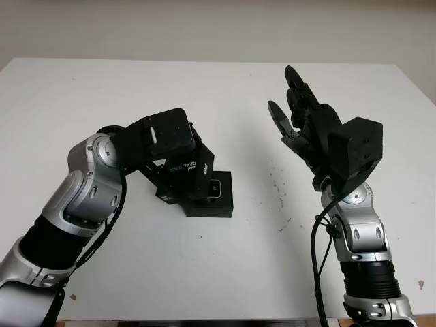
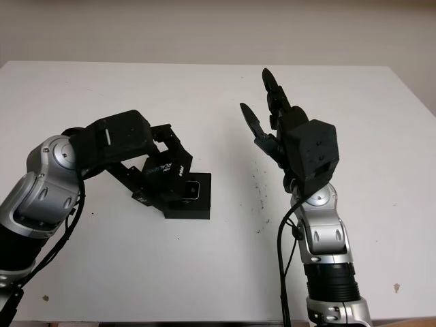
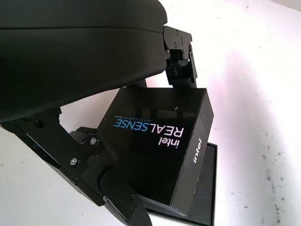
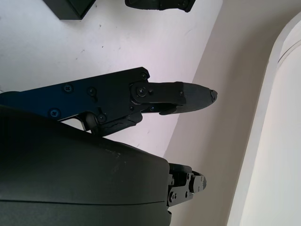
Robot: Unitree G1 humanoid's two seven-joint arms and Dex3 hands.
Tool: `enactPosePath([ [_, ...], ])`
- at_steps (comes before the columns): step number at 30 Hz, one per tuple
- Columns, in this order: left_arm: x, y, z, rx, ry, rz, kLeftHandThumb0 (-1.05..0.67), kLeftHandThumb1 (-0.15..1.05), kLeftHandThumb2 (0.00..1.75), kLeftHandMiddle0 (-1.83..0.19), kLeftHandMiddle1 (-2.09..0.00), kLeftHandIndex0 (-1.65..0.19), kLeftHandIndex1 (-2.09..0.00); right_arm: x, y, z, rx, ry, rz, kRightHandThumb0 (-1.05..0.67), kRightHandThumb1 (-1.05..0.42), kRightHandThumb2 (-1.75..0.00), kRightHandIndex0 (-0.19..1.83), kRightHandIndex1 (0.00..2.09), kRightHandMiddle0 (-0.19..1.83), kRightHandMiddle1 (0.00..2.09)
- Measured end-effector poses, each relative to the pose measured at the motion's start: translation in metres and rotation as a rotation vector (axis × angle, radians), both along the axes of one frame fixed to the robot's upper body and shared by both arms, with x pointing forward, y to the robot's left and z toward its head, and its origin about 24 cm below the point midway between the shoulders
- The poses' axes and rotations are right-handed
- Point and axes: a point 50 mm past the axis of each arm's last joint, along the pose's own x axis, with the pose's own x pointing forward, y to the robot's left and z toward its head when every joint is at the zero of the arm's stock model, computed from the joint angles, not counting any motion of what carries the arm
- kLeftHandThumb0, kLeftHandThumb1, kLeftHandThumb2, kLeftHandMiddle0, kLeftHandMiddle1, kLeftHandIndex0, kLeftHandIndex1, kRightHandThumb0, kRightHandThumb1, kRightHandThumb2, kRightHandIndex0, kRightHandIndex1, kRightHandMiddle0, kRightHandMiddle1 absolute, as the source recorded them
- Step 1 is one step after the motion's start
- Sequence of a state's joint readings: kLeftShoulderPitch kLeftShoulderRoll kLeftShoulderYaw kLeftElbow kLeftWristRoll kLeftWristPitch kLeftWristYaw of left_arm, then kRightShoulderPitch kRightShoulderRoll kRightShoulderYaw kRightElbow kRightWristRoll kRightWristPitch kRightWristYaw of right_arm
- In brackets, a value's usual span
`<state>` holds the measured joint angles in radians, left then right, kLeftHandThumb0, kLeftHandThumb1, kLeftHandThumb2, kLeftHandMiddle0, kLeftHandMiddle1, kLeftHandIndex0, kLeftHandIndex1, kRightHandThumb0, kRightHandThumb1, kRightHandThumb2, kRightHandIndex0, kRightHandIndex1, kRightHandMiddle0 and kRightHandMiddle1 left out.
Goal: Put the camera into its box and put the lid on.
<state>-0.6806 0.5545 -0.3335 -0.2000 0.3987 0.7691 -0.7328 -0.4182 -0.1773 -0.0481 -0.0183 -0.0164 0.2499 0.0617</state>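
My left hand (image 1: pixel 177 169) is shut on the black box lid (image 1: pixel 195 165), which reads "intel REALSENSE" (image 3: pixel 155 134). The lid is tilted, with its lower edge over the left side of the open black box (image 1: pixel 221 206) on the white table (image 1: pixel 102 88). A small silver camera (image 1: pixel 215 189) lies inside the box, still uncovered to the right of the lid. In the left wrist view the lid hides most of the box, whose edge (image 3: pixel 208 188) shows beneath it. My right hand (image 1: pixel 286 95) is open, raised above the table well to the right of the box.
Small dark specks (image 1: pixel 278 184) mark the table between the box and my right arm. The table's far edge (image 1: pixel 204 61) meets a pale wall. Bare tabletop lies in front of the box and on the far left.
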Motion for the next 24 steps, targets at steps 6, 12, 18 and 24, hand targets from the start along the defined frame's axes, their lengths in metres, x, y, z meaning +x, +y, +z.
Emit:
enactPosePath([
  [6, 0.001, -0.002, -0.003, 0.010, 0.009, 0.000, -0.25, 1.02, 0.05, -0.35, -1.76, -0.26, -1.63, 0.000, 0.001, 0.000, 0.019, 0.000, -0.002, -0.64, -1.05, -0.31, -0.05, 0.06, 0.04, 0.07],
  [12, 0.002, -0.006, 0.000, 0.035, 0.024, -0.001, -0.25, 1.01, 0.05, -0.37, -1.73, -0.27, -1.60, 0.000, 0.003, 0.000, 0.040, -0.003, 0.000, -0.63, -1.05, -0.32, -0.07, 0.05, 0.01, 0.05],
  [18, 0.003, -0.010, 0.000, 0.030, 0.078, 0.012, -0.22, 1.02, 0.06, -0.41, -1.69, -0.29, -1.59, -0.002, 0.004, 0.003, 0.055, -0.028, -0.010, -0.63, -1.05, -0.32, -0.06, 0.06, 0.01, 0.05],
  [24, 0.003, -0.012, -0.004, 0.001, 0.135, 0.037, -0.22, 0.99, 0.05, -0.52, -1.68, -0.31, -1.61, -0.004, 0.004, 0.001, 0.054, -0.031, -0.025, -0.62, -1.05, -0.32, -0.07, 0.05, 0.01, 0.05],
])
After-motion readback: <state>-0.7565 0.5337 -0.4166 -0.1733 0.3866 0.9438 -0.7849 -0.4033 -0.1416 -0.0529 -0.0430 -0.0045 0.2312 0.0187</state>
